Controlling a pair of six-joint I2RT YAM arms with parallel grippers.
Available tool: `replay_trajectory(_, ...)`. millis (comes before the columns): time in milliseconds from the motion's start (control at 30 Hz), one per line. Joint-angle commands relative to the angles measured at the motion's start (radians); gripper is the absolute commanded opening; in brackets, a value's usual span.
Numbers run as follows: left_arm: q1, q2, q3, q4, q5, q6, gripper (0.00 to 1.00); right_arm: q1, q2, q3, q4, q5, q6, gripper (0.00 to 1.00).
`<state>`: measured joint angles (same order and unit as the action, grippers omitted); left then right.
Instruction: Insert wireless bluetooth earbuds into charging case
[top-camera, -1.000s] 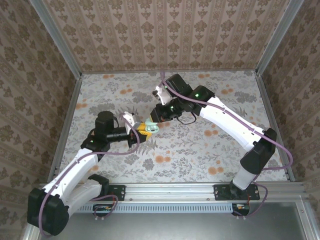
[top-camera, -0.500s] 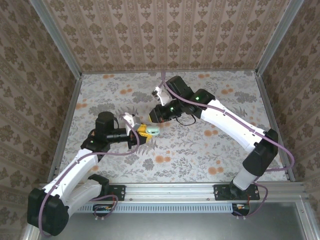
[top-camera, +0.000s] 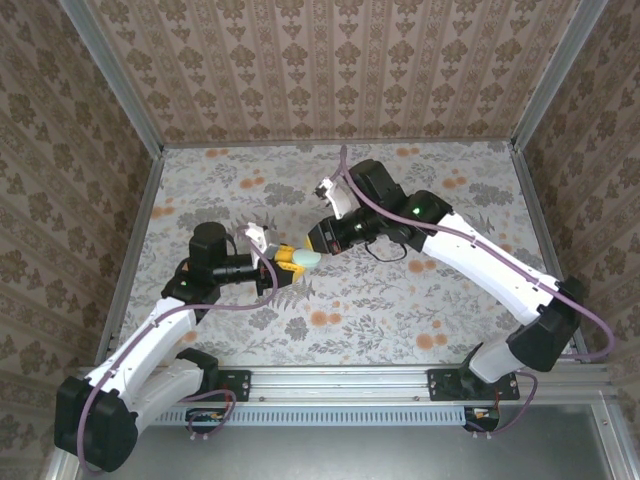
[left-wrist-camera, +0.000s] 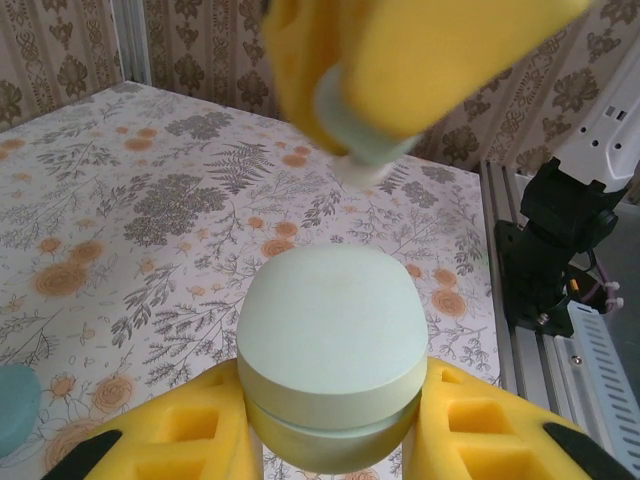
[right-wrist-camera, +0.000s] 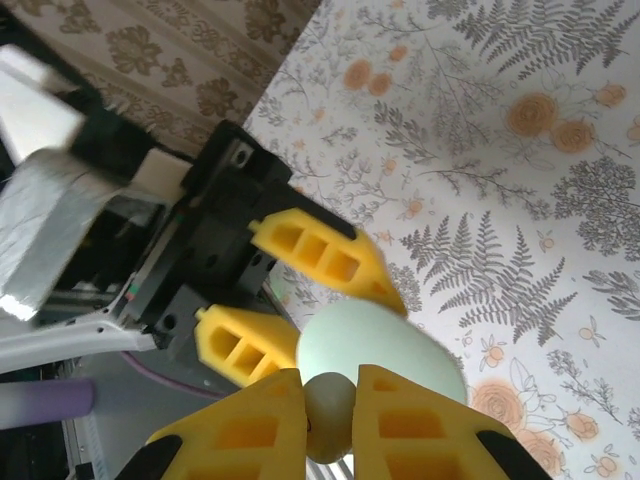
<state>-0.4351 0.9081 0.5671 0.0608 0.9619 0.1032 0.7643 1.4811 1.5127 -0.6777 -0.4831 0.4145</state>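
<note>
My left gripper (left-wrist-camera: 330, 405) is shut on the charging case (left-wrist-camera: 330, 340), a pale sky-blue pebble whose lid looks closed, held well above the table. From above, the charging case (top-camera: 304, 258) sits at the tip of the left gripper (top-camera: 291, 260). My right gripper (right-wrist-camera: 331, 400) is shut on one small pale earbud (right-wrist-camera: 330, 420), right beside the charging case (right-wrist-camera: 385, 350). In the left wrist view that earbud (left-wrist-camera: 362, 160) hangs just over the case's far end. The right gripper (top-camera: 318, 243) meets the case from the right. A teal rounded piece (left-wrist-camera: 12, 405) lies on the table, cut off by the frame.
The flowered tabletop (top-camera: 400, 300) is walled by patterned panels with metal corner posts (top-camera: 110, 75). A metal rail (top-camera: 400, 385) with the arm bases runs along the near edge. A purple cable (top-camera: 215, 305) trails along the left arm.
The right arm has shifted a little rightward and its gripper has stayed close to the case. The left gripper and case have stayed nearly still.
</note>
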Motion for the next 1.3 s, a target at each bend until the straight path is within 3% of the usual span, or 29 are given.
replay_trajectory(0,0.012,-0.008,-0.001,0.044,0.023,-0.029,0.0,0.039,-0.041,-0.052,0.023,-0.012,-0.002,0.13)
replay_trajectory(300,0.016,-0.004,-0.003,0.063,0.032,-0.045,0.0,0.083,-0.023,-0.105,0.029,-0.002,0.019,0.13)
replay_trajectory(833,0.015,-0.03,-0.01,0.05,0.039,-0.047,0.0,0.035,0.045,0.018,-0.015,0.024,-0.027,0.13)
replay_trajectory(1267,0.015,-0.035,-0.005,0.063,0.059,-0.055,0.0,0.021,0.053,-0.01,-0.024,0.028,-0.108,0.13)
